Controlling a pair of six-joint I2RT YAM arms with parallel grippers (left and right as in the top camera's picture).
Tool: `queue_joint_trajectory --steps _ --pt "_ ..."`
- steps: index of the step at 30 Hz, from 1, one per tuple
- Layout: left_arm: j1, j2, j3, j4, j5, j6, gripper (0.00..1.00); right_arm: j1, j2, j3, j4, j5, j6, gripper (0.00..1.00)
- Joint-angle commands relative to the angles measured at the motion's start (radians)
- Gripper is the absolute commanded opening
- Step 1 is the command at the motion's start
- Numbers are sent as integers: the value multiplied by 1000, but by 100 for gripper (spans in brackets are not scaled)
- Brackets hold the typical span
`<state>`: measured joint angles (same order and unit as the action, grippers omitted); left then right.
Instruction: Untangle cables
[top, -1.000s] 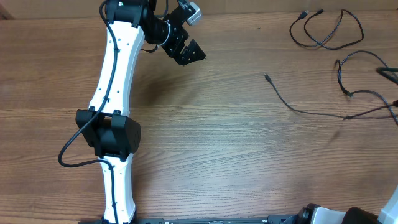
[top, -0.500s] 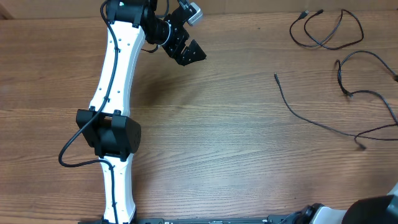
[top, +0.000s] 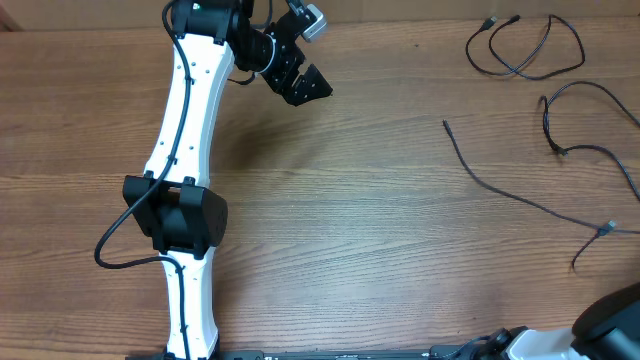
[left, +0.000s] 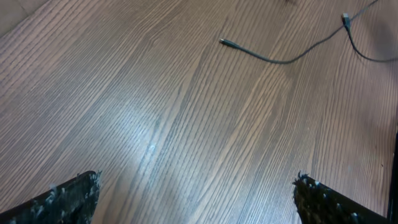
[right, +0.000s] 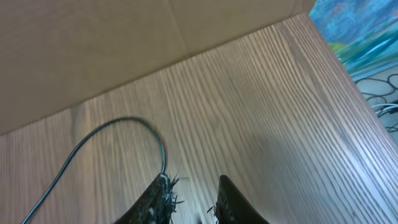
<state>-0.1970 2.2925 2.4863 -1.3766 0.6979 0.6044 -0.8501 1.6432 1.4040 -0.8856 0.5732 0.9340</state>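
**Right tool** (right: 193, 190): jaws narrowly parted, with nothing seen between them. One cable (right: 112, 127) arcs in and ends against its left finger; contact cannot be confirmed.

**Left tool** (top: 308, 90): jaws wide and empty, over the far middle of the desk (top: 380, 250), well apart from every cord.

**Cables:** all lie at the right. A long cord (top: 500, 188) is stretched toward the centre, a looped cord (top: 520, 55) lies far right, and a curved cord (top: 590, 120) lies nearer.

**Recommendation:** raise the right tool straight up so the plug is not dragged. Then grip one cord close to its plug and draw it slowly away from the others.
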Motion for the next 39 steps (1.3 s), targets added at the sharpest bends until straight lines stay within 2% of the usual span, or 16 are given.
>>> queue_joint_trajectory --steps 1,5,9,14,17,19,22,26,28,30,32,35,39 --pt "-13 -30 3 -3 1 1 100 -32 46 -3 53 -5 -55 22" --pt "-18 -30 3 0 1 2 100 -35 80 -3 94 -81 -121 23" --pt "-23 -30 3 1 1 1 100 -34 84 -2 173 -269 -240 51" --pt "-23 -29 3 2 0 2 100 -34 84 -2 193 -491 -414 74" --pt "-22 -29 3 8 -3 1 100 -30 84 -2 228 -749 -592 100" --pt "-22 -29 3 14 -4 -10 100 -19 84 -2 256 -930 -702 100" --pt "-24 -29 3 28 -3 -76 100 39 84 -2 266 -1122 -792 100" --pt "-33 -29 3 68 -31 -163 100 166 84 -2 253 -1238 -880 100" --pt "-39 -29 3 99 -96 -243 100 233 84 -2 252 -1247 -916 100" --pt "-52 -29 3 129 -270 -389 100 359 84 -2 253 -1240 -956 100" --pt "-59 -29 3 124 -375 -464 100 453 84 -2 257 -1219 -969 100" --pt "-70 -29 3 110 -455 -516 100 581 84 -2 257 -1133 -969 100" --pt "-80 -29 3 109 -454 -515 100 794 85 -2 257 -939 -969 100"
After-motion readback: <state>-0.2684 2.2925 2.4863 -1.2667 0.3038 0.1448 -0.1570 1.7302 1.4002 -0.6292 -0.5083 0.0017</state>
